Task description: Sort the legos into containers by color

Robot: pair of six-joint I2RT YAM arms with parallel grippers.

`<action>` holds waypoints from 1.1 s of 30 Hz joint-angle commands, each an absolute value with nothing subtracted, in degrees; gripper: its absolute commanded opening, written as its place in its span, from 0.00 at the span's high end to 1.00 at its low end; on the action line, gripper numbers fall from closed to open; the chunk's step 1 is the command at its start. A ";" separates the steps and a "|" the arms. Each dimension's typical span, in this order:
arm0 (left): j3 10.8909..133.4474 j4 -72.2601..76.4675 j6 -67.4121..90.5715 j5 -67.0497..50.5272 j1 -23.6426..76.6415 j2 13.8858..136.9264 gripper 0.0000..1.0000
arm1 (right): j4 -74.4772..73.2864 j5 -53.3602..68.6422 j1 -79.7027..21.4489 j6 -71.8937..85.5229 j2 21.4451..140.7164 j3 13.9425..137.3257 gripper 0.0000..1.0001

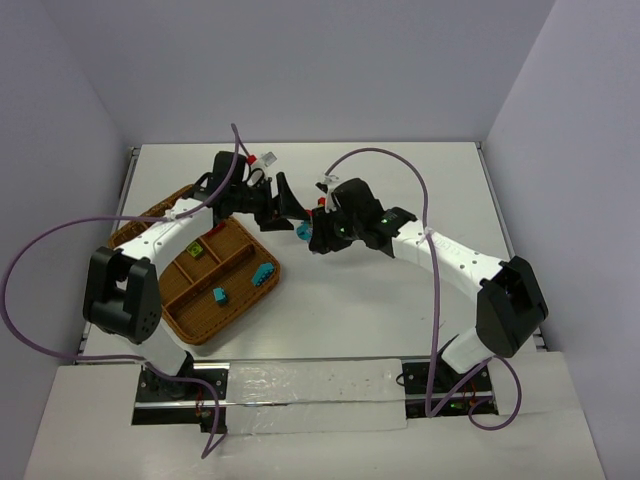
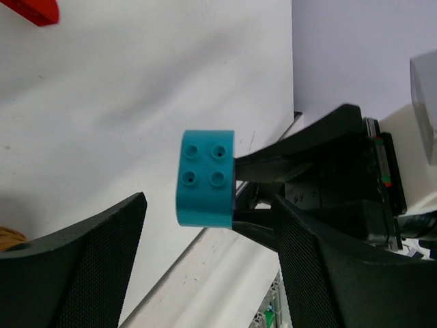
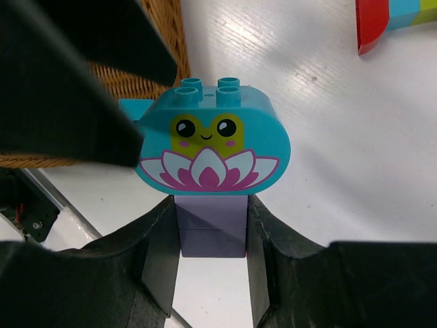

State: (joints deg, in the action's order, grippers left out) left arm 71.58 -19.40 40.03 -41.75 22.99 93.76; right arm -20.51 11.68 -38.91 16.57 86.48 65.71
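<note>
My right gripper is shut on a pale purple brick. A rounded teal lego with a frog and lotus print is stuck on top of it. In the top view this pair hangs just off the far right corner of the wicker tray. My left gripper is open. Its mesh-padded fingers stand on either side of the teal lego with a gap on both sides. The tray's compartments hold two teal legos and a green-and-yellow one.
A red, teal and green stack lies on the white table beyond the held bricks. A red piece shows at the top left of the left wrist view. The wicker rim is close behind the left finger.
</note>
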 commanded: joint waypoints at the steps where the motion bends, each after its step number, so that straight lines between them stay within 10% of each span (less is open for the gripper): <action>1: 71.62 -14.92 42.02 -42.49 21.97 94.94 0.21 | -18.72 12.13 -39.46 14.85 84.64 68.21 1.00; 19: 68.55 -11.69 42.76 -47.99 22.59 96.59 0.31 | -19.65 8.79 -41.57 14.24 87.27 71.68 1.00; 22: 68.28 -11.59 42.75 -48.16 22.68 96.59 0.52 | -19.32 8.05 -41.85 14.54 87.00 71.72 1.00; 25: 68.80 -12.68 42.97 -47.51 22.68 96.77 1.00 | -18.71 6.84 -41.92 15.36 86.92 71.33 1.00; 33: 69.91 -17.34 44.35 -42.37 19.76 95.31 1.00 | -17.00 0.13 -41.92 16.35 85.38 65.99 1.00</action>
State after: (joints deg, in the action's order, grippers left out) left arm 68.92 -13.70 43.72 -46.46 22.30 96.44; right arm -20.60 6.15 -42.10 16.57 87.69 68.02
